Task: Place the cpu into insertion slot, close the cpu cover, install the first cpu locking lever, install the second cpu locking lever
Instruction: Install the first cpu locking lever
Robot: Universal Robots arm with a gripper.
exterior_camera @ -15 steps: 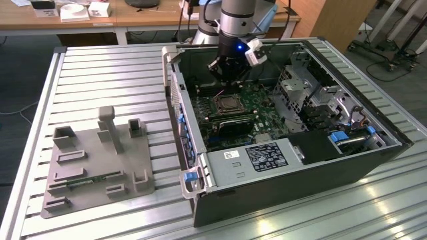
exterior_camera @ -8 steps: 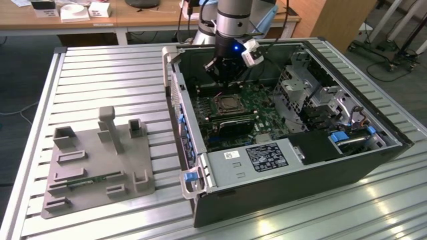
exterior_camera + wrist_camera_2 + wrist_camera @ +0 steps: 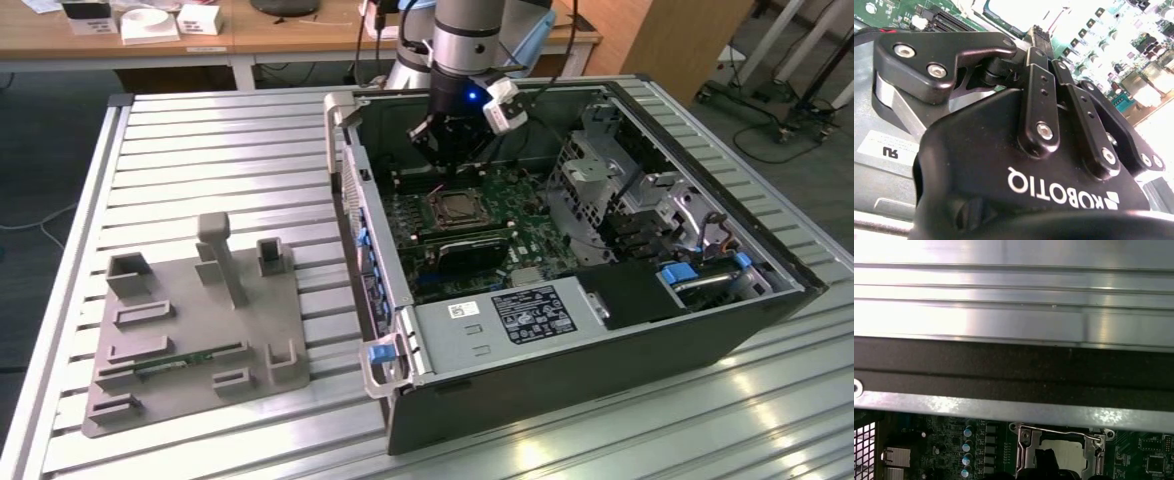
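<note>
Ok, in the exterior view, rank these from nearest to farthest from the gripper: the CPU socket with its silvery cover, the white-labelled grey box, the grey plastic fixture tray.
1. CPU socket with its silvery cover: just below the gripper, on the motherboard.
2. White-labelled grey box: at the case's near end.
3. Grey plastic fixture tray: outside the case, towards the exterior view's left.

The counter (image 3: 200,130) is ribbed bare metal, brushed and shiny (it glares where light hits); the computer case (image 3: 601,350) is matt black outside, dull grey sheet metal within; the fixture plate (image 3: 200,330) looks like matt grey plastic; the hand (image 3: 1041,37) is smooth black, semi-gloss, with bright metal screws; the cpu cover (image 3: 1059,447) is glossy silvery metal.
</note>
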